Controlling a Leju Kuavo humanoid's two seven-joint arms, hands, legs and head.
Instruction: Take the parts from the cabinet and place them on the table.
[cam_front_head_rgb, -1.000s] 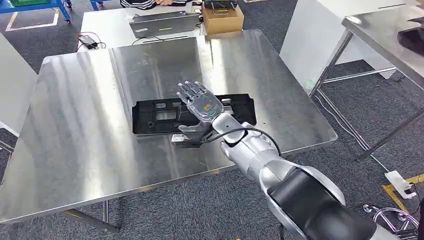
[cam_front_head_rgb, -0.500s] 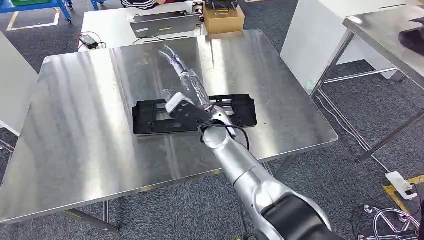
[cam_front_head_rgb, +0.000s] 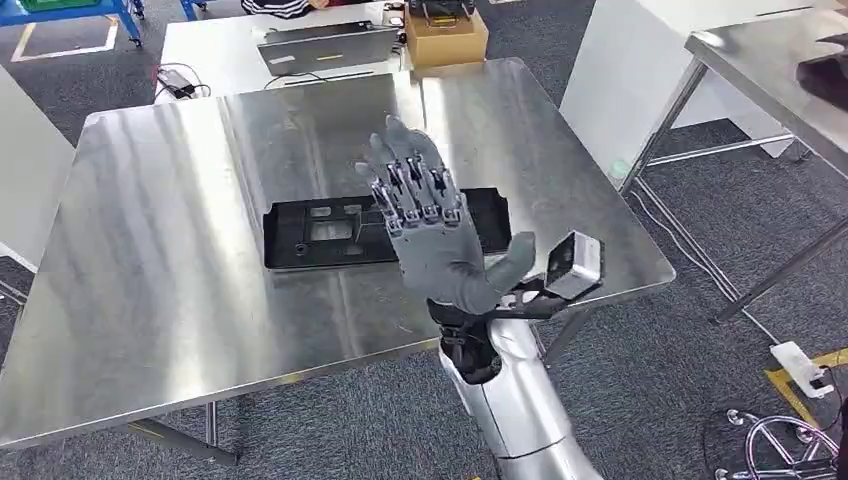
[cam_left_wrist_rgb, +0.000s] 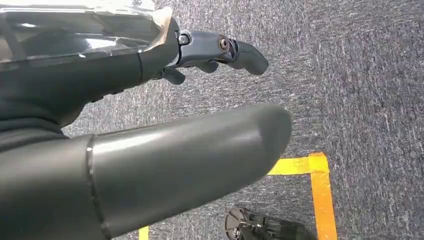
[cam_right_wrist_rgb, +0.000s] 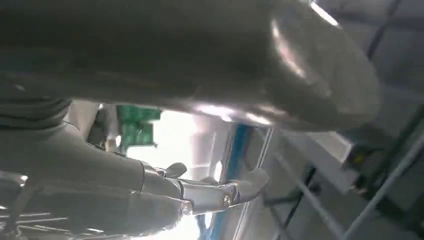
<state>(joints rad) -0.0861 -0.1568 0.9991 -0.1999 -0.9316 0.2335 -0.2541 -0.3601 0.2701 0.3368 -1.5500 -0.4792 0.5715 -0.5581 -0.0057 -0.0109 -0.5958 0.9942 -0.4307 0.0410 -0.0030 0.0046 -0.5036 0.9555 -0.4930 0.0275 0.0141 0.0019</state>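
A long black plastic part (cam_front_head_rgb: 320, 232) lies flat near the middle of the steel table (cam_front_head_rgb: 160, 250). My right hand (cam_front_head_rgb: 430, 235) is lifted above the table in front of the part, palm turned toward my head, fingers spread and holding nothing. It covers the part's middle; the part's right end (cam_front_head_rgb: 490, 215) shows past it. In the right wrist view the right hand (cam_right_wrist_rgb: 200, 195) is seen close up with nothing in it. My left hand (cam_left_wrist_rgb: 150, 140) hangs over grey carpet, thumb and fingers extended, holding nothing.
A cardboard box (cam_front_head_rgb: 446, 35) and a grey flat device (cam_front_head_rgb: 325, 45) sit on a white table behind the steel one. A second steel table (cam_front_head_rgb: 760, 60) and a white cabinet (cam_front_head_rgb: 640, 60) stand at the right. Yellow floor tape (cam_left_wrist_rgb: 320, 190) marks the carpet.
My right hand has risen from just over the black part, swung round and turned its palm up toward my head. The part has stayed where it lay.
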